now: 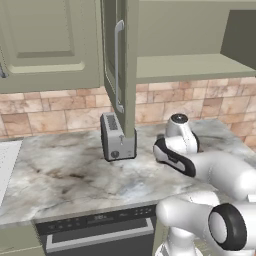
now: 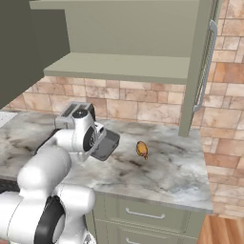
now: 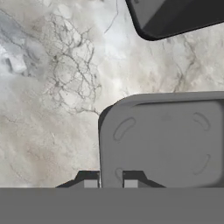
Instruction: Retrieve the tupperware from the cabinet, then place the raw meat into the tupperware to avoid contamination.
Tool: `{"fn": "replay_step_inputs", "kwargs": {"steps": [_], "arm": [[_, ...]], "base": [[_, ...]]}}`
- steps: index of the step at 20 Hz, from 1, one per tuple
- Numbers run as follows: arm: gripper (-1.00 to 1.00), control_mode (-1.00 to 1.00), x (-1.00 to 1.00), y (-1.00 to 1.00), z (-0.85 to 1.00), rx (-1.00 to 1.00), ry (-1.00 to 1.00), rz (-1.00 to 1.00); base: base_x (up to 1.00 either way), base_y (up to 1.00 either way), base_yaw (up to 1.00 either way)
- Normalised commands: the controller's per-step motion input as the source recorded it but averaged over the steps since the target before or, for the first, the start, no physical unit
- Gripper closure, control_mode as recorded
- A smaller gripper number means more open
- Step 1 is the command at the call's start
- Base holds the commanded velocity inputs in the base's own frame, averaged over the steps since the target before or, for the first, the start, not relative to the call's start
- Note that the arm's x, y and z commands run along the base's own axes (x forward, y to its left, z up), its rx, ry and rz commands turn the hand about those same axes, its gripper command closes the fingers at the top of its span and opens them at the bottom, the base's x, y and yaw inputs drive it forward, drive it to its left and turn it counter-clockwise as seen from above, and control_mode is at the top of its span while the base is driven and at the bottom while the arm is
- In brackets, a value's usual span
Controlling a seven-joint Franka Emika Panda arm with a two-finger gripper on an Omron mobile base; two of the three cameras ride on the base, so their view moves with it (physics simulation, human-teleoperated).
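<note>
My gripper (image 3: 110, 180) is shut on the left rim of the tupperware (image 3: 166, 144), a dark grey, square, shallow box seen open side up in the hand view. In the right base view the tupperware (image 2: 106, 144) hangs tilted at the hand, just over the marble counter (image 2: 167, 171). The raw meat (image 2: 141, 149), a small glossy orange-brown lump, lies on the counter a short way to the right of the box, apart from it. The cabinet (image 2: 119, 66) above stands open, its inner shelf (image 1: 190, 67) bare.
A silver two-slot toaster (image 1: 117, 136) stands on the counter against the open cabinet door (image 1: 117, 65), behind the arm. A second open door (image 2: 205, 66) hangs at the right. A dark rounded object (image 3: 175, 17) lies near the box. A dishwasher front (image 1: 100, 235) sits below the counter's edge.
</note>
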Motion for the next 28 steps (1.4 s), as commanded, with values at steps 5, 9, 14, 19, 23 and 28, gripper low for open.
{"fn": "replay_step_inputs", "kwargs": {"steps": [5,9,14,19,23,28], "arm": [[1.00,-1.00,0.35,0.04,-0.38,-0.04,0.00,0.00],[1.00,-1.00,0.31,0.01,-0.42,-0.04,0.03,0.00],[1.00,-1.00,0.25,0.00,-0.39,-0.01,0.04,0.00],[1.00,-1.00,0.12,0.07,-0.23,0.00,0.00,0.00],[1.00,-1.00,0.09,0.10,-0.13,0.00,0.00,0.00],[-1.00,-1.00,0.05,0.09,-0.10,0.00,0.00,0.00]], "base": [[0.00,0.00,0.00],[0.00,0.00,0.00],[0.00,0.00,0.00],[0.00,0.00,0.00],[0.00,0.00,0.00],[0.00,0.00,0.00]]}}
